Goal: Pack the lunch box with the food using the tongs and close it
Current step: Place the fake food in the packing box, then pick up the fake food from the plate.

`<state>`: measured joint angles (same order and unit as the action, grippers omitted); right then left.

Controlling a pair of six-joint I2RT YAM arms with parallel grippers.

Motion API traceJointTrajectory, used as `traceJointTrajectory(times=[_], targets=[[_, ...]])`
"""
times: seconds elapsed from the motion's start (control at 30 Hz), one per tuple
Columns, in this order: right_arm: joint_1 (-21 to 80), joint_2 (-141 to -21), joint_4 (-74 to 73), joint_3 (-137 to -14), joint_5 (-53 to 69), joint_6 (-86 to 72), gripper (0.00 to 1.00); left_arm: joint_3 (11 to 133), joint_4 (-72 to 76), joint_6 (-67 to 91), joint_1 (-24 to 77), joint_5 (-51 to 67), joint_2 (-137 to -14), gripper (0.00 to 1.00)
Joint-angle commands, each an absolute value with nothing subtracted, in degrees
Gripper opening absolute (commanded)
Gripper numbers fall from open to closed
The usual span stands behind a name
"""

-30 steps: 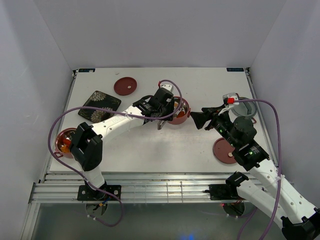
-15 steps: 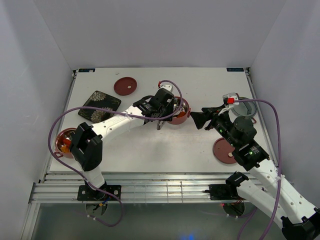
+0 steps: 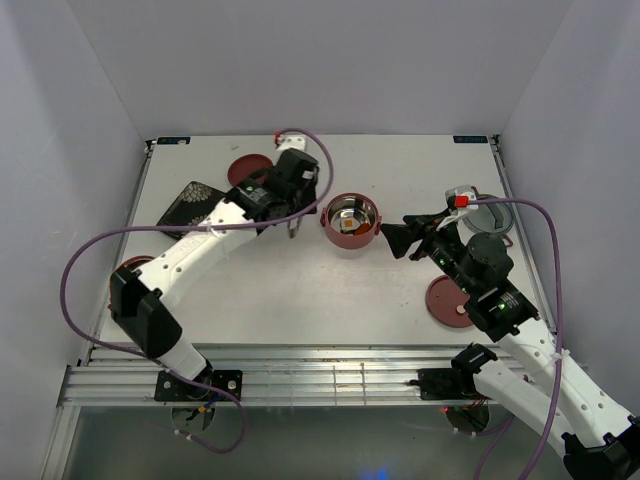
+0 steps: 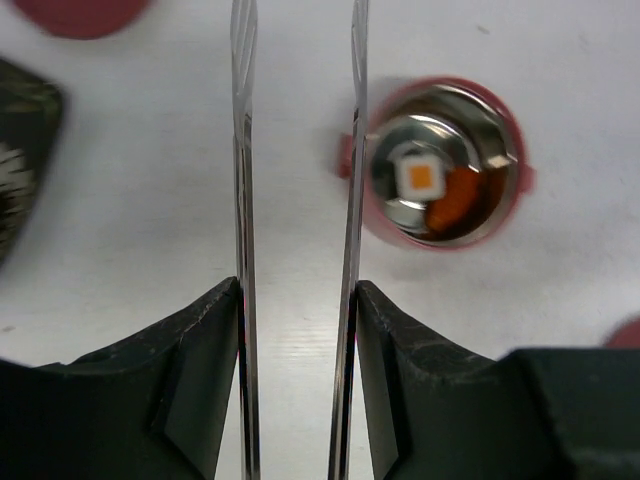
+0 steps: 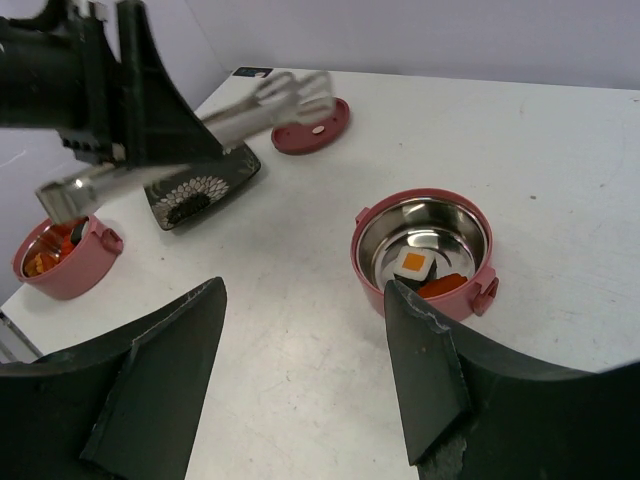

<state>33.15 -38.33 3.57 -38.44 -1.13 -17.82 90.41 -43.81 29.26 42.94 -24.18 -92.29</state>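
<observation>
Light: bright, even, diffuse, from above. Shadows: faint, soft-edged. Glare: steel inside of lunch box tier (image 4: 400, 205). Blur: tongs (image 5: 255, 108) smeared in right wrist view; left wrist view soft at edges.

L wrist view: tongs (image 4: 243, 200) run off top + bottom edges, tips and hinge not seen. Plate (image 4: 18, 150) cut by left edge, blurred, pattern unreadable. Back lid (image 4: 80, 8) cut by top edge. Red sliver (image 4: 630, 335) at right edge, can't tell what. Top view: left arm (image 3: 215, 235) covers part of plate + back lid rim; near-left tier (image 5: 62, 265) almost wholly behind arm's elbow there. R wrist view: tongs motion-blurred; tier contents too small to sort.
</observation>
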Motion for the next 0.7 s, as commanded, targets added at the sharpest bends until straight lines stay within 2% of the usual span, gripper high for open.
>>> traceJointTrajectory(times=[0.0,0.2,0.4,0.67], targets=[[33.49,-37.44,6.06,-38.15,-1.23,-17.31,0.70,87.20,-48.51,29.36,34.14,-25.93,-85.53,0.58],[33.49,-37.53,6.06,-38.41,-0.62,-17.58,0.70,75.78,-52.47,26.46,19.02,-27.51,-76.47,0.58],[33.49,-36.30,6.50,-37.97,1.67,-17.93,0.70,65.50,-51.51,24.96,13.64,-25.32,-75.22,0.60],[33.49,-36.39,6.33,-38.15,2.46,-18.19,0.70,60.73,-47.90,22.68,11.07,-21.27,-77.35,0.59]])
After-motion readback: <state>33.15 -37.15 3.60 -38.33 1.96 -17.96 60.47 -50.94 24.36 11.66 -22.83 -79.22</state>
